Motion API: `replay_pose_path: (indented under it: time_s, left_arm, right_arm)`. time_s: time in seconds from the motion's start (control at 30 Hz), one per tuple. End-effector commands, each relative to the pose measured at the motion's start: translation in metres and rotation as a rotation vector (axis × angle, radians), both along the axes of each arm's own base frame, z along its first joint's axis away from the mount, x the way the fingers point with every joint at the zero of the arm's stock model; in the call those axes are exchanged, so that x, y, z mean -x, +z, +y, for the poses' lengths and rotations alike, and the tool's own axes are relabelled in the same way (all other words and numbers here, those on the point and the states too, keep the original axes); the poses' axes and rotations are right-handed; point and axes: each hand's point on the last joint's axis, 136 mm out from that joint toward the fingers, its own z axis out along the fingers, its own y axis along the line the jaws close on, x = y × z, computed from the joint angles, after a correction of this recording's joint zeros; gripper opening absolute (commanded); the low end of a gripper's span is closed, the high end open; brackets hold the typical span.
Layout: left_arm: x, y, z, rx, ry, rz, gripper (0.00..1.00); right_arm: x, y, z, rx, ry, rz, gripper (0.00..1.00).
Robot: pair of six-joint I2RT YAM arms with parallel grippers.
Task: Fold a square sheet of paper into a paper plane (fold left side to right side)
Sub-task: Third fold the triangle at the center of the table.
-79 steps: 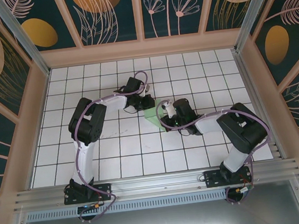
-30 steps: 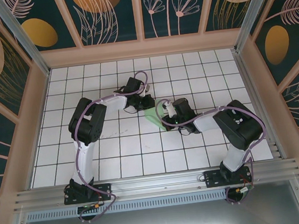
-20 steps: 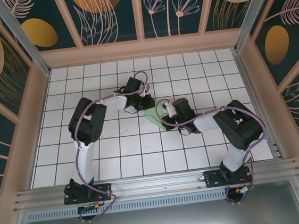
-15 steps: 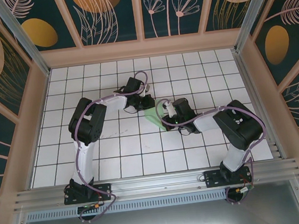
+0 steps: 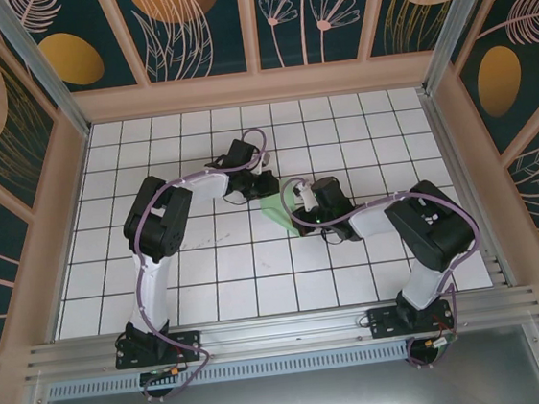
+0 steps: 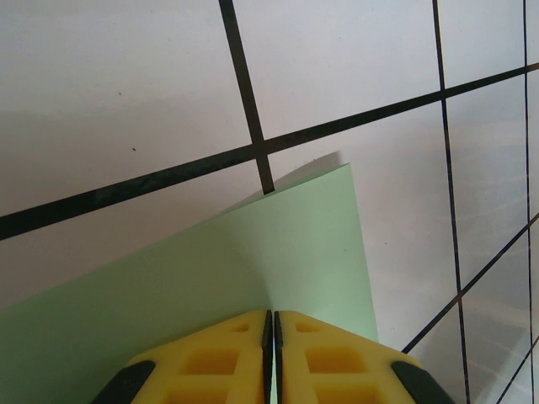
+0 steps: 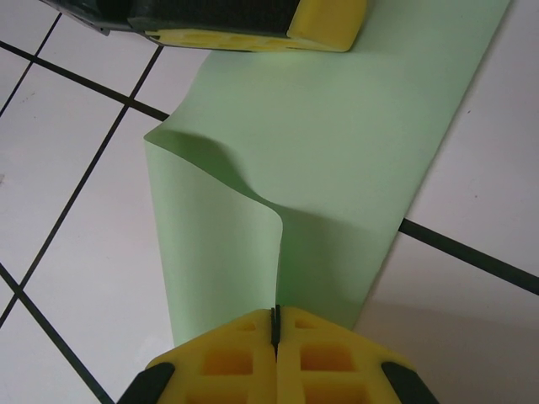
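The right gripper (image 7: 276,321) is clamped on a raised curl of the pale green square sheet of thin paper (image 7: 337,151); the left gripper (image 6: 271,324), pads together, presses the sheet down inside its edge. It lies mid-table on white gridded tiles (image 5: 209,266), between both grippers.

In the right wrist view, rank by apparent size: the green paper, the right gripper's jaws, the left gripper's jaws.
1. green paper, clearly largest.
2-3. right gripper and left gripper: jaws look alike in size; both are cropped, and the right pair sits nearer.
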Motion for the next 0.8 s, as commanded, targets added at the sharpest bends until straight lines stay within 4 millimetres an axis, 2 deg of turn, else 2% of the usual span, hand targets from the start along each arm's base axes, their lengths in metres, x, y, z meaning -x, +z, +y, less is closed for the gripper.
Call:
replay_pose_path:
  time_s: [0.0,0.77]
  left_arm:
    - [0.022,-0.054,0.018,-0.110,0.010,0.105,0.15]
    - [0.023,-0.055,0.018,-0.108,0.009,0.108,0.15]
  right_arm:
    - [-0.002,0.012,-0.003,-0.020,-0.019,-0.017,0.00]
    - [-0.001,-0.005,-0.007,0.024,-0.030,0.012,0.00]
